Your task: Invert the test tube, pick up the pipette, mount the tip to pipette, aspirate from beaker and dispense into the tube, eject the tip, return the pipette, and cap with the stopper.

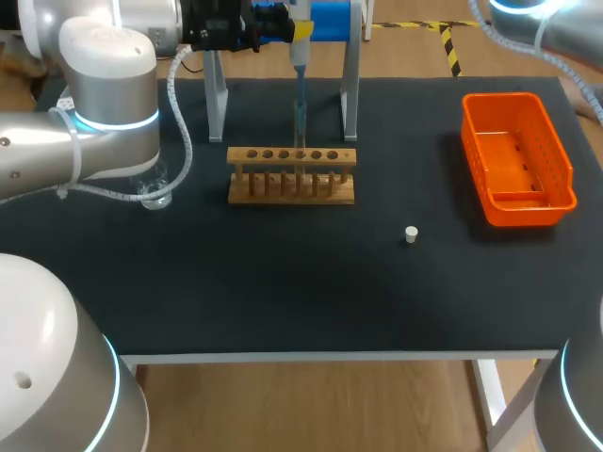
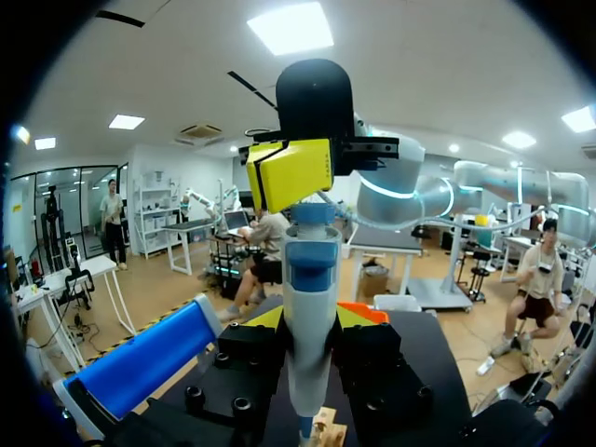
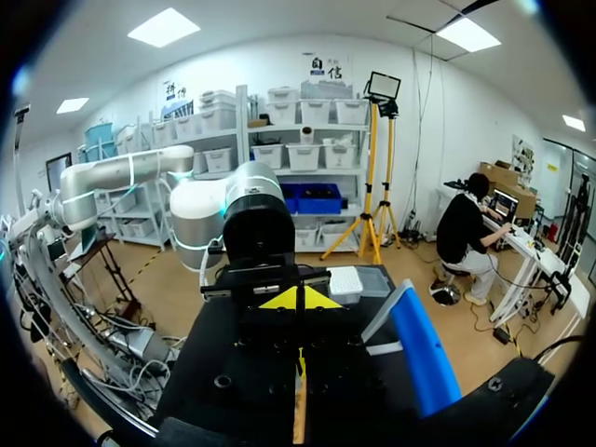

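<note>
Above the wooden rack (image 1: 292, 177), left fingers (image 2: 250, 349) clamp the light, rigid pipette (image 2: 310, 307) by its barrel, likely the soundest hold; right fingers (image 3: 287, 300), pressed together, sit atop it.

The right gripper (image 3: 298, 300) has its yellow tips pressed together, with the grey left arm (image 3: 250, 207) just ahead and a blue bar (image 3: 424, 358) beside it.

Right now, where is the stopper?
In the head view the stopper stands alone on the table's right half, between the rack and the orange basket.
</note>
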Tool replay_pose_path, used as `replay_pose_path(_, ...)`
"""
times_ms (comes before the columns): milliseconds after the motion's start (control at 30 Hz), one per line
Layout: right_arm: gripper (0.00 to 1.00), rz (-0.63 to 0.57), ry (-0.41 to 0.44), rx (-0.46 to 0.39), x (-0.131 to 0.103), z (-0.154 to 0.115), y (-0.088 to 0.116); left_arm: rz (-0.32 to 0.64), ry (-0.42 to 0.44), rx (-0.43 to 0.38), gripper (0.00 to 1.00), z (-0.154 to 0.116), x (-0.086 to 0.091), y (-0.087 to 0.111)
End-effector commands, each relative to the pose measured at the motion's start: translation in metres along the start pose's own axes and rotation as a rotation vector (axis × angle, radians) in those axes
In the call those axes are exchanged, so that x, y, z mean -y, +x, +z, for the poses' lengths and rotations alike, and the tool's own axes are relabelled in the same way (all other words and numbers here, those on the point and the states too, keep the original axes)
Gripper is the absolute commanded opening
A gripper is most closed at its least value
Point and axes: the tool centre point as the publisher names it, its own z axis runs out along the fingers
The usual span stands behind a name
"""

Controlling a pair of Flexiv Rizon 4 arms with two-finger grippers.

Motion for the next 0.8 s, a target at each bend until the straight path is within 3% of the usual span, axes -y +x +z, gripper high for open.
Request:
replay_pose_path(33, 0.00, 0.003, 0.009, -0.005, 0.006, 0.002, 0.001, 0.000, 0.003, 0.003, 0.00, 0.000, 0.005, -0.002)
replay_pose_path(333, 0.00, 0.005, 0.019, -0.005, 0.008, 0.002, 0.001, 0.000, 0.003, 0.003, 0.00, 0.000, 0.005, -0.002)
replay_pose_path(800, 0.00, -0.022, -0.024, 0.046, -0.013, -0.014, -0.006, 0.000, 0.003, 0.003, 0.00, 0.000, 0.005, -0.002)
